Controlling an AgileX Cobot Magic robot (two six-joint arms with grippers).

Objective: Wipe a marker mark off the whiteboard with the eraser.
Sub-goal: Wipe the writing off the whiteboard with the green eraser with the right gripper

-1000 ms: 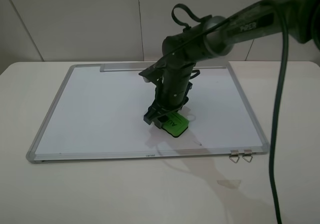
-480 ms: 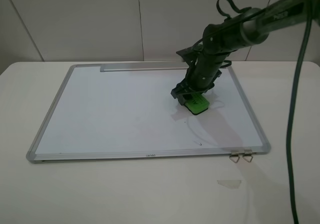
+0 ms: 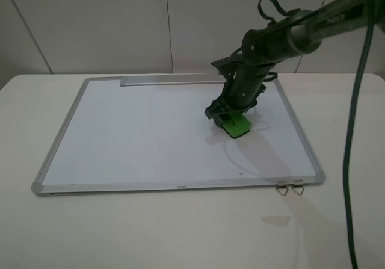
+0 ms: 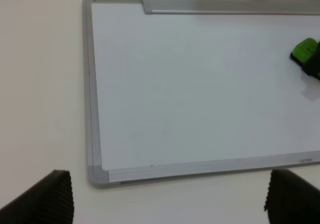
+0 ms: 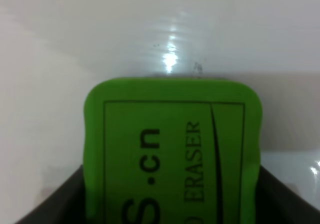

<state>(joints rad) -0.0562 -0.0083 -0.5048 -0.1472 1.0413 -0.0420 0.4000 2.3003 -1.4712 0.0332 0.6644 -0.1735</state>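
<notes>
The whiteboard [image 3: 132,130] lies flat on the table, its grey tray strip [image 3: 168,82] along the far edge. My right gripper [image 3: 229,119] is shut on the green eraser [image 3: 236,124] and presses it onto the board's right half. In the right wrist view the eraser [image 5: 172,149] fills the frame between the dark fingers [image 5: 55,204]. No dark squiggle of the marker mark shows; only a faint grey streak [image 3: 231,154] and a tiny speck [image 3: 240,173] lie in front of the eraser. My left gripper [image 4: 167,204] hangs open over the table by the whiteboard [image 4: 200,83], far from the eraser [image 4: 305,51].
Two metal binder clips [image 3: 289,189] sit at the board's front right corner. A pale scrap of tape [image 3: 275,220] lies on the table in front of them. A dark cable [image 3: 354,130] hangs down at the right.
Over the last second my right gripper slid the eraser from the board's front middle back and to the right; in the last half second it barely moved.
</notes>
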